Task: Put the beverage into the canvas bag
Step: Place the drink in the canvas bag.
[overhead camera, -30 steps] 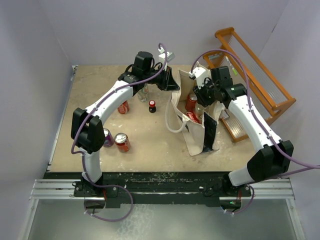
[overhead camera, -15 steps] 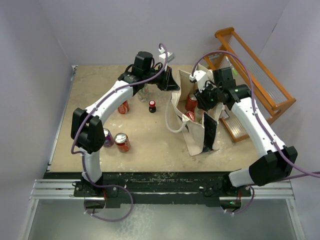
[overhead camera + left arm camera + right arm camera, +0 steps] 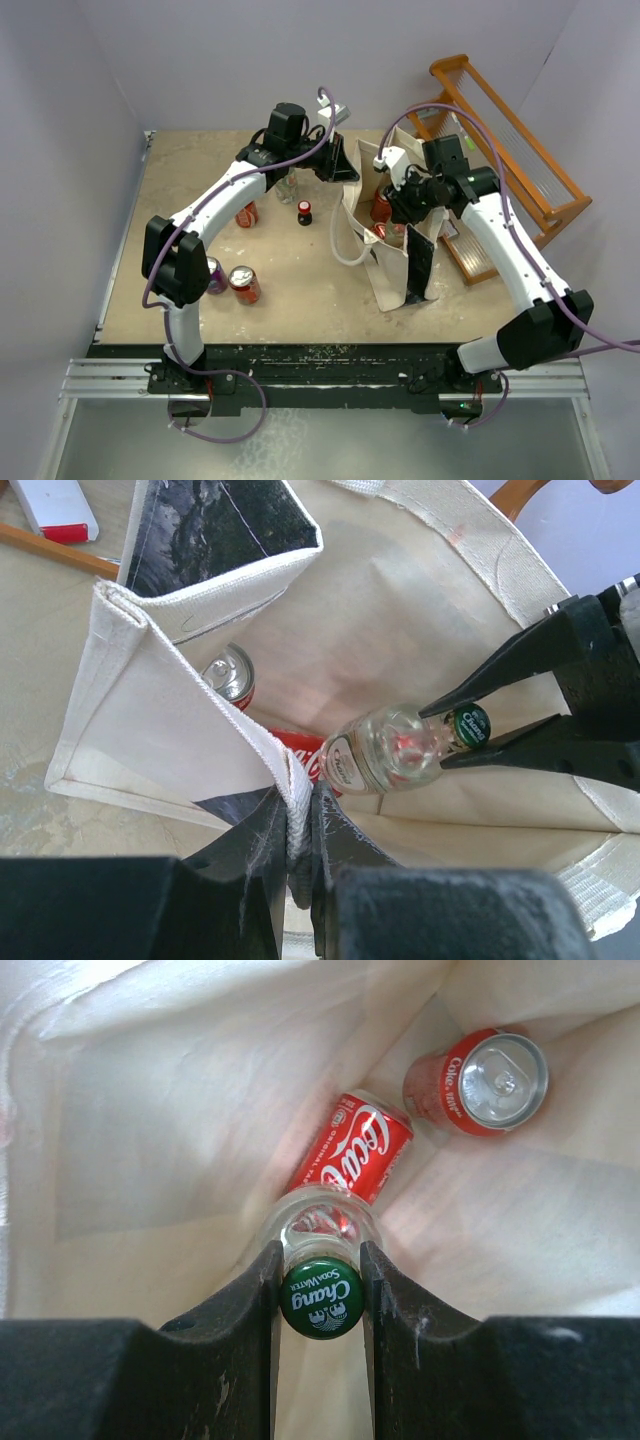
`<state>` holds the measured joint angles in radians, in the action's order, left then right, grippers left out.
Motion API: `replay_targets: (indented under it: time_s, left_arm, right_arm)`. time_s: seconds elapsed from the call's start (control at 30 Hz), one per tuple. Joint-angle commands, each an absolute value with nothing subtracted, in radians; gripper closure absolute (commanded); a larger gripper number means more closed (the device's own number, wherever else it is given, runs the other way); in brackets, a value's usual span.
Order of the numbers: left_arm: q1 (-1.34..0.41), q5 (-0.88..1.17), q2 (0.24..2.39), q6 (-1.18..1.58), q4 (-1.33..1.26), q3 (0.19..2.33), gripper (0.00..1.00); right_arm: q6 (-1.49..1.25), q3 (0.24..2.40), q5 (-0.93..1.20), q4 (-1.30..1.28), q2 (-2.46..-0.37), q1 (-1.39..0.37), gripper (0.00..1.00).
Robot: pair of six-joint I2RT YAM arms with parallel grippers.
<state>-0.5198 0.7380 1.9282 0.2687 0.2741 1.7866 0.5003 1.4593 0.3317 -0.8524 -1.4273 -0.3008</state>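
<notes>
The canvas bag stands open right of the table's middle. My left gripper is shut on its rim, pinching the cream fabric and holding the mouth open. The beverage, a clear glass bottle with a green cap, hangs neck-up inside the bag's mouth. My right gripper is shut on the bottle just below the cap, and it also shows in the left wrist view. Below the bottle, a red cola can lies on its side and another red can stands upright.
An orange wooden rack stands right of the bag. On the table to the left are a small dark bottle, a clear bottle, a red can, another red can and a purple can.
My right gripper has shifted a little toward the front over the bag's mouth with the bottle in it. The left arm and the bag have stayed put.
</notes>
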Motion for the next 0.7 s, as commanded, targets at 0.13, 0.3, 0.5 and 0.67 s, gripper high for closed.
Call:
replay_targets:
  time_s: [0.13,0.3,0.5,0.67]
  left_arm:
    - [-0.523,0.759,1.884,0.241,0.25,1.81,1.0]
    - [-0.523,0.759,1.887,0.242,0.249,1.806,1.0]
    - [-0.523,0.762,1.884,0.242,0.249,1.807,1.0]
    - [-0.523,0.762,1.883,0.242,0.249,1.804,1.0]
  right_arm:
    - [0.497,1.462,0.192,-0.723,-1.47,-0.301,1.0]
    - [0.452,1.463,0.143,-0.678,-1.468,-0.301,1.0]
    - [0.388,1.468,0.189,-0.628,-1.422,-0.301,1.0]
    - [0.392,1.486,0.313,-0.656,-1.377,-0.3,1.0]
